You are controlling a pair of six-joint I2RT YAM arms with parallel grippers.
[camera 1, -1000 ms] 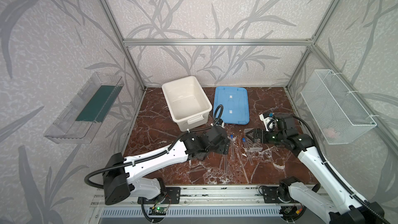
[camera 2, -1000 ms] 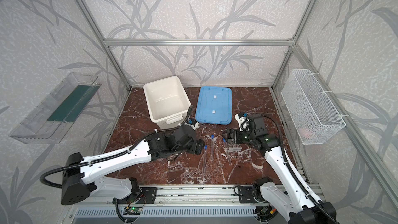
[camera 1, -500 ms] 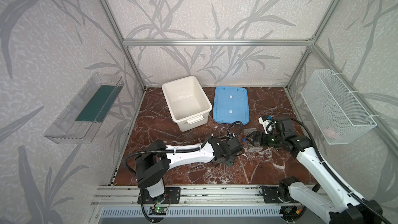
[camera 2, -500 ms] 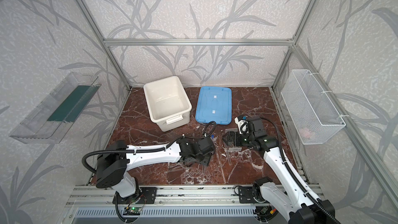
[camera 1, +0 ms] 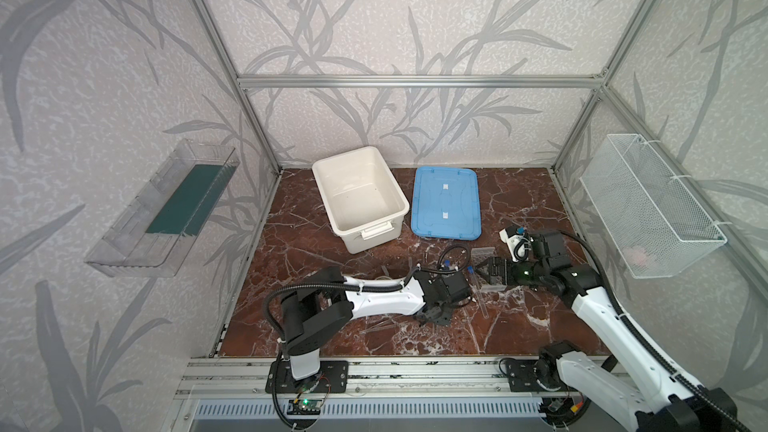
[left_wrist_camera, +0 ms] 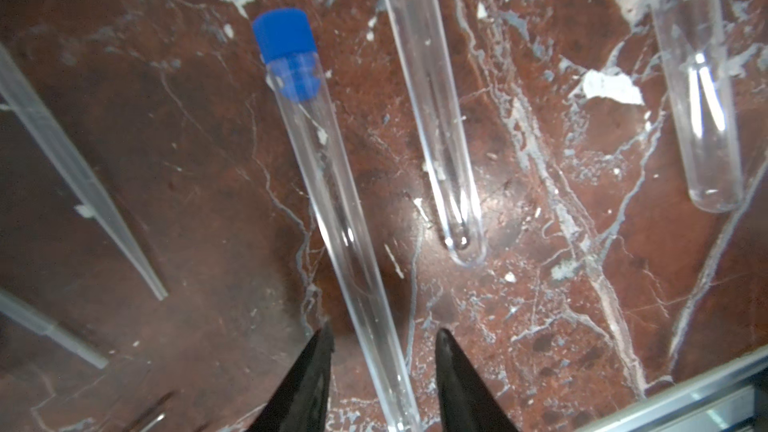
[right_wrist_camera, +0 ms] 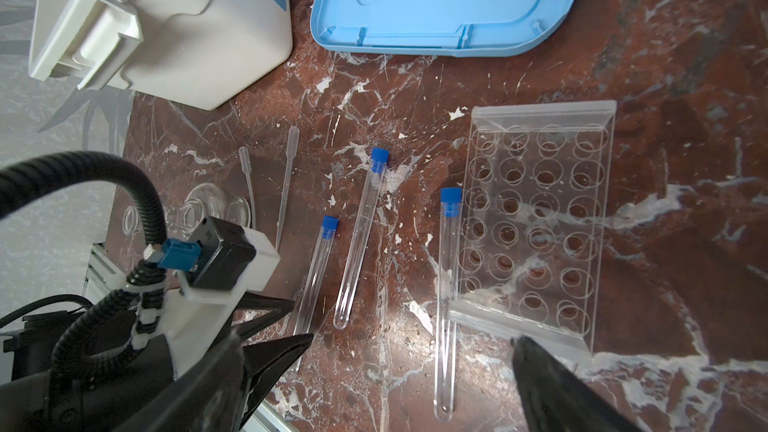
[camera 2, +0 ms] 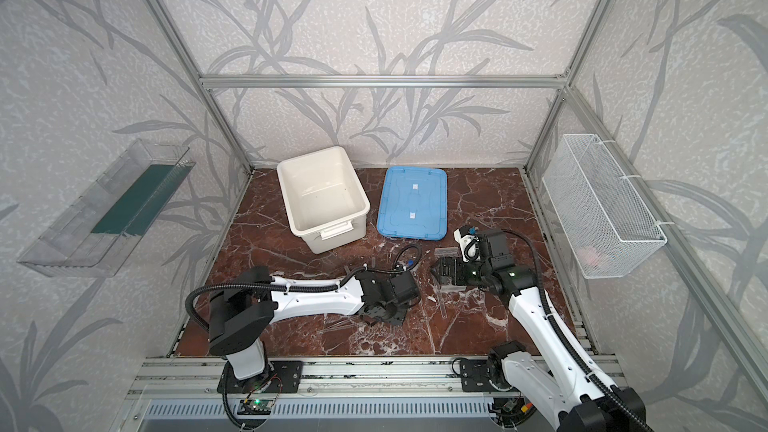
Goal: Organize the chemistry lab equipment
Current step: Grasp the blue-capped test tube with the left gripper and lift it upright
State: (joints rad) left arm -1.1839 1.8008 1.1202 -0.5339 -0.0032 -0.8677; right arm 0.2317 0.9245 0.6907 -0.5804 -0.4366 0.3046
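L wrist view: the capped tube (left_wrist_camera: 332, 184) runs off the frame edge between the left gripper (left_wrist_camera: 384, 330) tips, closed end unseen; the tube beside it (left_wrist_camera: 432, 97) loses its top at the edge. R wrist view: tub (right_wrist_camera: 187, 35) & lid (right_wrist_camera: 436, 2) are cropped, and the glass vessels (right_wrist_camera: 212, 199) sit partly behind the left arm's cable (right_wrist_camera: 137, 184) & camera (right_wrist_camera: 224, 255). In both top views the rack (camera 1: 484, 251) is mostly behind the right gripper (camera 1: 478, 270), and the pink thing (camera 1: 636, 255) in the wire basket (camera 1: 648, 201) is too blurry to ID.
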